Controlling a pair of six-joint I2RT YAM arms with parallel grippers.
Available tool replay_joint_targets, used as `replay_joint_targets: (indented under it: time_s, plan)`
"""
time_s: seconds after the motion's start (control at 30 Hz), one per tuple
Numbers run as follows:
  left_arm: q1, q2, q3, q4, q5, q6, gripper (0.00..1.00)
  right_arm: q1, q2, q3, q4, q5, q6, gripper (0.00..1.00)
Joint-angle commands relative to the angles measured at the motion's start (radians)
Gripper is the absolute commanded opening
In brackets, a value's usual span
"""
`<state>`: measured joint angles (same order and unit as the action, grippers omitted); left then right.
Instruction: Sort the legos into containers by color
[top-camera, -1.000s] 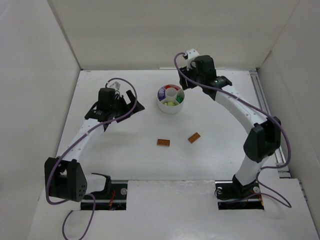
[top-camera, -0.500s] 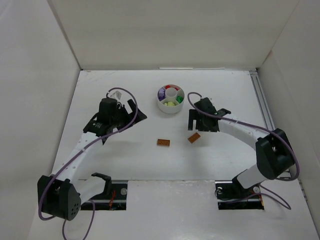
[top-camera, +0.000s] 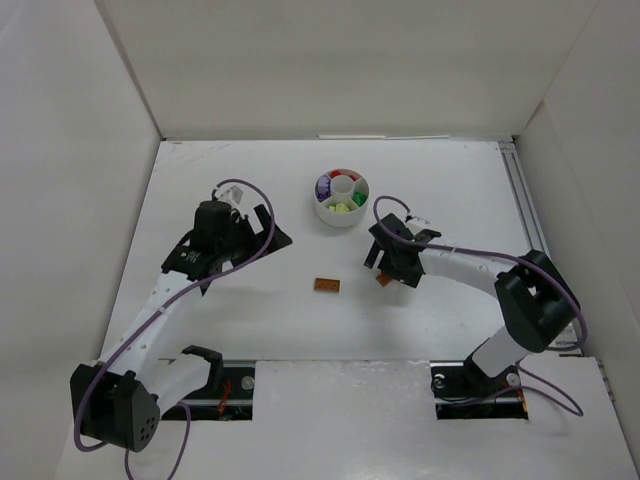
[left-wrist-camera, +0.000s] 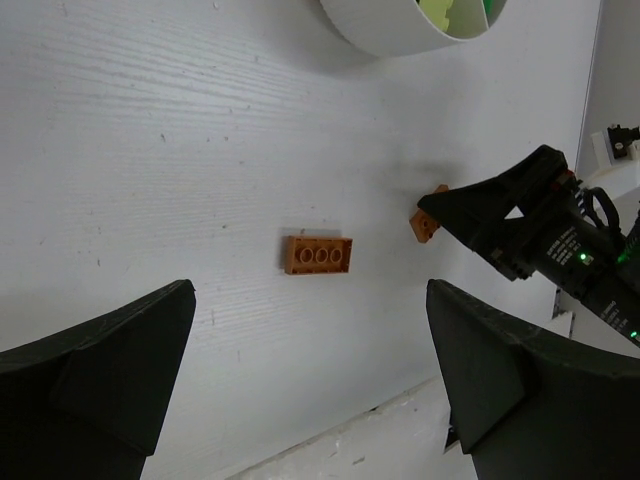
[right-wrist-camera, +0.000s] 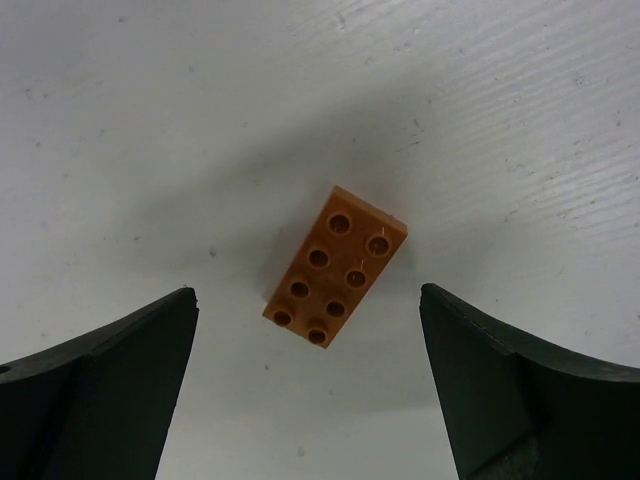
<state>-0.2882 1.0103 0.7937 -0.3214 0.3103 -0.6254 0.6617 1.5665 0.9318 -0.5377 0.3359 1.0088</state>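
Two orange-brown bricks lie on the table, both on the arms' side of the white dish (top-camera: 340, 219): the left brick (top-camera: 326, 285) and the right brick (top-camera: 385, 280), which sits under the right gripper (top-camera: 382, 268). The left gripper (top-camera: 270, 225) hovers left of the dish.

Left wrist view: fingers spread wide and empty, left brick (left-wrist-camera: 319, 254) between them.

Right wrist view: fingers spread wide either side of the right brick (right-wrist-camera: 336, 266), not touching it.

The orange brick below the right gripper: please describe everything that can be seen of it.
The orange brick is a glossy plastic rectangle with eight round studs in two rows of four. It lies flat, studs up, on the white table, diagonal in the right wrist view, between the sides of the open right gripper, which does not touch it.
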Motion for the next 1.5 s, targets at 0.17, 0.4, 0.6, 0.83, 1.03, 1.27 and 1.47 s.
replay_joint_targets:
  time_s: [0.17, 0.4, 0.6, 0.83, 1.03, 1.27, 1.47]
  plan:
    - [-0.005, 0.010, 0.006, -0.010, 0.052, 0.068, 1.00, -0.008, 0.090, 0.021, -0.019, 0.081, 0.126, 0.87]
    - [-0.005, 0.019, 0.024, -0.010, 0.070, 0.069, 1.00, -0.027, 0.138, 0.050, -0.041, 0.112, 0.136, 0.47]
    - [-0.005, 0.028, 0.024, 0.002, 0.070, 0.058, 1.00, -0.046, 0.185, 0.070, -0.059, 0.130, 0.093, 0.21]
    - [-0.005, 0.028, 0.024, 0.022, 0.079, 0.040, 1.00, -0.011, 0.081, 0.159, 0.074, 0.262, -0.202, 0.11]
    - [-0.005, 0.037, 0.024, 0.062, 0.070, 0.030, 1.00, 0.021, -0.081, 0.084, 0.459, 0.292, -0.571, 0.09]
    - [-0.005, 0.069, 0.035, 0.094, 0.047, 0.012, 1.00, 0.010, -0.041, 0.114, 0.911, 0.186, -0.936, 0.11]
    - [-0.005, 0.122, 0.067, 0.094, 0.036, 0.012, 1.00, -0.022, 0.093, 0.232, 1.061, 0.093, -1.047, 0.15]
